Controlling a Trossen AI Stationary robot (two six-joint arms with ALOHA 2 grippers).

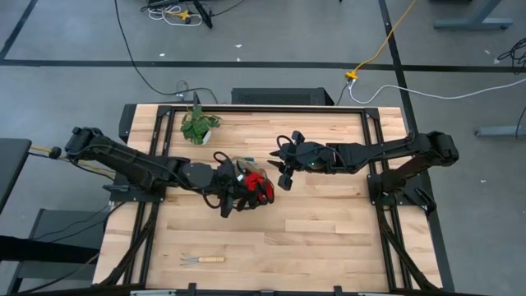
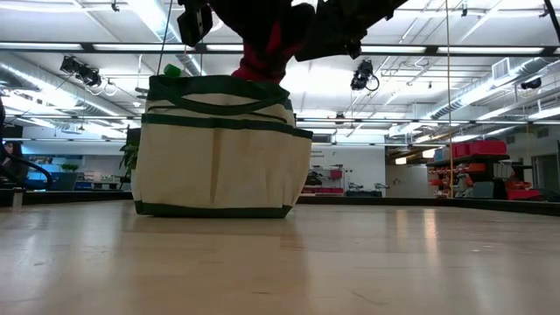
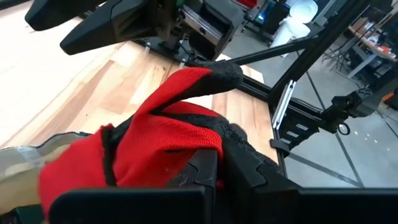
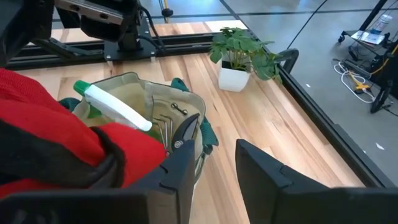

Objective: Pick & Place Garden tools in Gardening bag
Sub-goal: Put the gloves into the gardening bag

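Observation:
The beige gardening bag [image 2: 219,149] with green trim stands upright at the table's middle. Seen from the right wrist [image 4: 163,99], it holds the green spray bottle [image 4: 115,107], the pruning shears [image 4: 185,134] and metal fork tines [image 4: 163,127]. My left gripper [image 1: 240,194] is shut on the red gloves [image 1: 260,189] above the bag's opening. My right gripper [image 1: 283,173] is open and empty just right of the bag, its fingers [image 4: 186,168] beside the bag's rim. One wooden-handled fork [image 1: 204,260] lies flat on the table near the front edge. My left gripper pinches the bunched red gloves [image 3: 180,155] between its two fingers. A dark-coated glove fingertip [image 3: 217,71] juts out beyond them. The gloves are lifted clear of the table and hang over the bag's top [image 2: 262,57].
A leafy green plant in a white pot [image 1: 197,125] stands at the far left of the table, also in the right wrist view [image 4: 239,56]. Bare wood lies at the table's front [image 1: 312,238]. Black frame rails [image 1: 386,205] edge the table.

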